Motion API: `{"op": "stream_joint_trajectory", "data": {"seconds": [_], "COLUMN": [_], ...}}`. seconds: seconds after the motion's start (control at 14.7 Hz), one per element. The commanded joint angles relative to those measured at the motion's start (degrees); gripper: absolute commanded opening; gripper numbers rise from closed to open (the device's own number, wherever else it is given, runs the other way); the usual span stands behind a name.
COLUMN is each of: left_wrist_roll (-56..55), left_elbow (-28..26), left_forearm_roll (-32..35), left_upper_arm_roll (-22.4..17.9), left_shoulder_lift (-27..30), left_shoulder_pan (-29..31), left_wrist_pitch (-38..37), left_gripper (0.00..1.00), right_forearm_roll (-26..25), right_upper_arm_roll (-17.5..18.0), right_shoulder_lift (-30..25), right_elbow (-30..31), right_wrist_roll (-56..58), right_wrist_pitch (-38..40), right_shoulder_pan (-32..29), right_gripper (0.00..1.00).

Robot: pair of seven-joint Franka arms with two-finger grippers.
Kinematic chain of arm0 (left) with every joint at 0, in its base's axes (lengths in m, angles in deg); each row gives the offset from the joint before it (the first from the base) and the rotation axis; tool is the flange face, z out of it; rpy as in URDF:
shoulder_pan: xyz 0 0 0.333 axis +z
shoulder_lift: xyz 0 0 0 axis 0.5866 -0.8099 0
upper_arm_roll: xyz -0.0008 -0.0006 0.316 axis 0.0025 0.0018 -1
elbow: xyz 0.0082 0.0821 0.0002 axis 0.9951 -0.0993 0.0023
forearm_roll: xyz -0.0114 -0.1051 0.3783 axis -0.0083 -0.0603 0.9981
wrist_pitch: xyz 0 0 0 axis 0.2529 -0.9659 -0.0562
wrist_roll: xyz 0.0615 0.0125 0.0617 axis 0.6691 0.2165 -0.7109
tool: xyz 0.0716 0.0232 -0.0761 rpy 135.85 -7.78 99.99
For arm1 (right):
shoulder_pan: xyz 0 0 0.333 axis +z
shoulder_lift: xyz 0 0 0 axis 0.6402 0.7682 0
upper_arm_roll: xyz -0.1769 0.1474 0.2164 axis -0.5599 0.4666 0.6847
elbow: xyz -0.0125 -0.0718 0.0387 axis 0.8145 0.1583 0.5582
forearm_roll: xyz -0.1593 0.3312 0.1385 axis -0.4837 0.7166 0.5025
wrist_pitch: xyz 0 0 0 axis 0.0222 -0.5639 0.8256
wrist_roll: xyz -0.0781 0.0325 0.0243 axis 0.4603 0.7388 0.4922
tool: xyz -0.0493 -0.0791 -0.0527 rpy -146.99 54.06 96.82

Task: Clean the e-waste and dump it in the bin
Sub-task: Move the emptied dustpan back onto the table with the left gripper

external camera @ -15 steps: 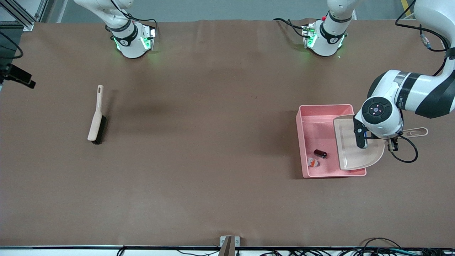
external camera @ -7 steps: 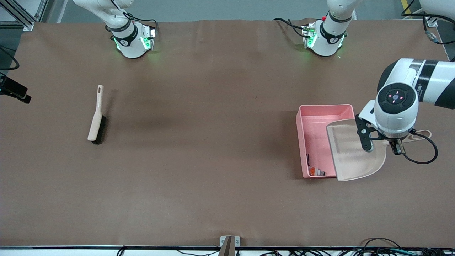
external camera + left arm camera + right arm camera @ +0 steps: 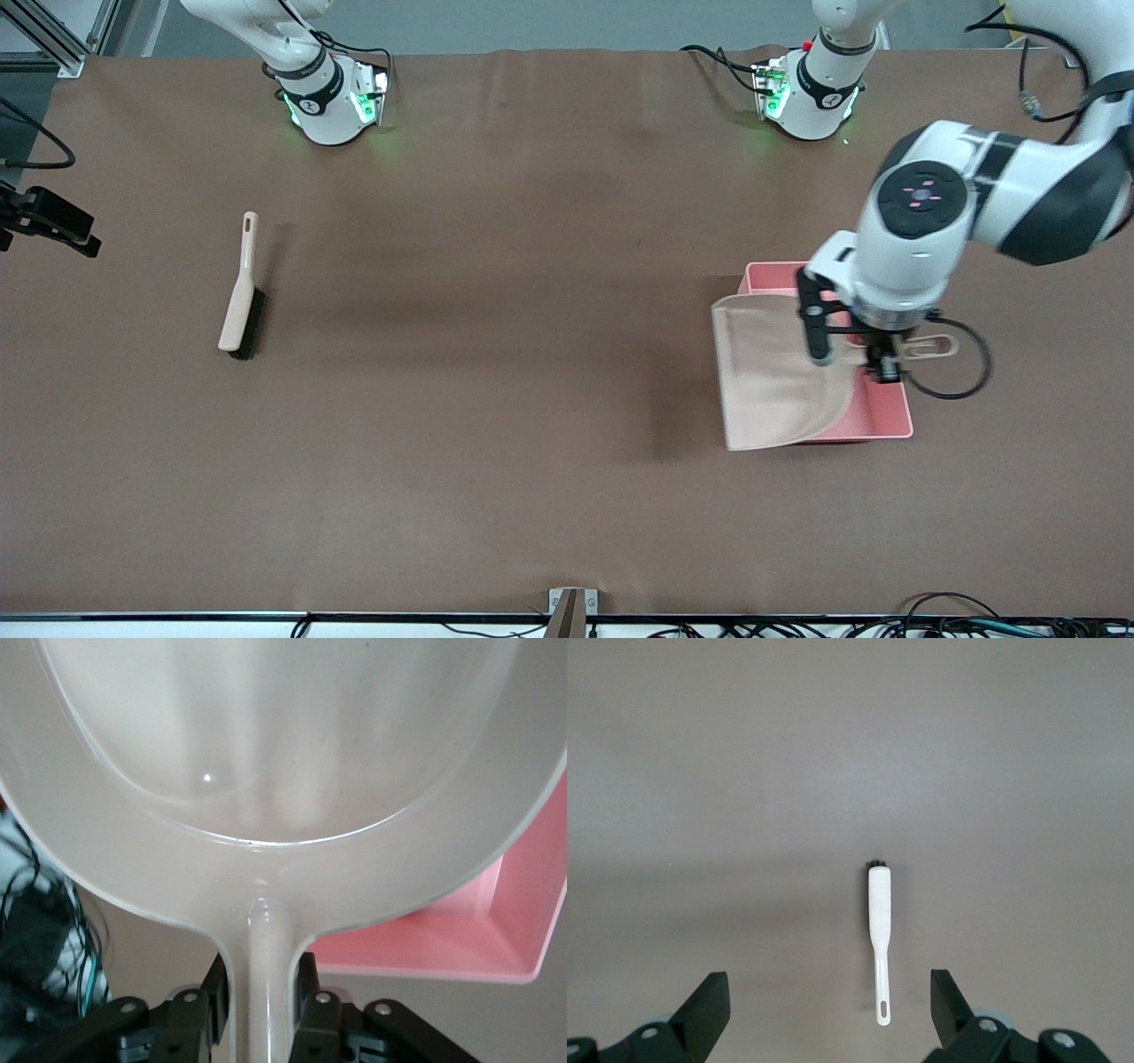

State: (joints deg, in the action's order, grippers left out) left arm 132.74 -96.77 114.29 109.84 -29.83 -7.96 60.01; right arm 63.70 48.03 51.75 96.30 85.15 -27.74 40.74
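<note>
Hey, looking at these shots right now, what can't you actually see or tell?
- E-waste: in no view; in the front view the dustpan covers most of the bin, and in the left wrist view it fills the picture.
- Left tool: partly hidden under the wrist in the front view; the left wrist view shows it shut on the dustpan's handle.
- Right tool: only partly in the front view; its own view shows it open over the brush.

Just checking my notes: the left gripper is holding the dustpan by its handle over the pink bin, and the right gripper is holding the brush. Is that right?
Not quite. The right gripper is open and holds nothing; the right wrist view shows the brush lying on the table below it. The left gripper does hold the dustpan by its handle over the pink bin.
</note>
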Motion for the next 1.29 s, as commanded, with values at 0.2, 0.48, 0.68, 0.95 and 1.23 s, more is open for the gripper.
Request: {"op": "stream_joint_trajectory", "data": {"seconds": [0.2, 0.48, 0.68, 0.95, 1.23], "left_wrist_roll": [-8.55, -16.57, -16.65, -16.39, -18.40], "left_elbow": [1.82, 3.92, 5.51, 5.51, 5.51], "left_forearm_roll": [2.30, 2.22, 2.31, 2.66, 2.75], "left_upper_arm_roll": [-2.99, -13.26, -15.83, -16.19, -18.30], "left_shoulder_lift": [-9.70, -12.87, -15.60, -16.83, -17.01], "left_shoulder_pan": [-13.08, -25.29, -29.36, -30.94, -32.44], "left_wrist_pitch": [5.53, 8.61, 8.70, 9.13, 9.14], "left_gripper": [0.15, 0.15, 0.15, 0.15, 0.15], "right_forearm_roll": [2.84, 2.66, 2.66, 2.66, 2.75], "right_upper_arm_roll": [-0.24, -0.24, -0.24, -0.50, -0.50], "right_shoulder_lift": [0.41, 0.41, 0.14, 0.05, 0.05], "right_elbow": [-0.62, -0.36, -0.36, -0.36, -0.36], "right_wrist_roll": [-0.06, -0.06, -0.06, 0.03, -0.15], "right_wrist_pitch": [-3.28, -2.92, -2.23, -1.78, -0.64], "right_shoulder_pan": [0.20, 0.91, 1.00, 0.38, 0.73], "right_gripper": [1.00, 1.00, 1.00, 1.00, 1.00]}}
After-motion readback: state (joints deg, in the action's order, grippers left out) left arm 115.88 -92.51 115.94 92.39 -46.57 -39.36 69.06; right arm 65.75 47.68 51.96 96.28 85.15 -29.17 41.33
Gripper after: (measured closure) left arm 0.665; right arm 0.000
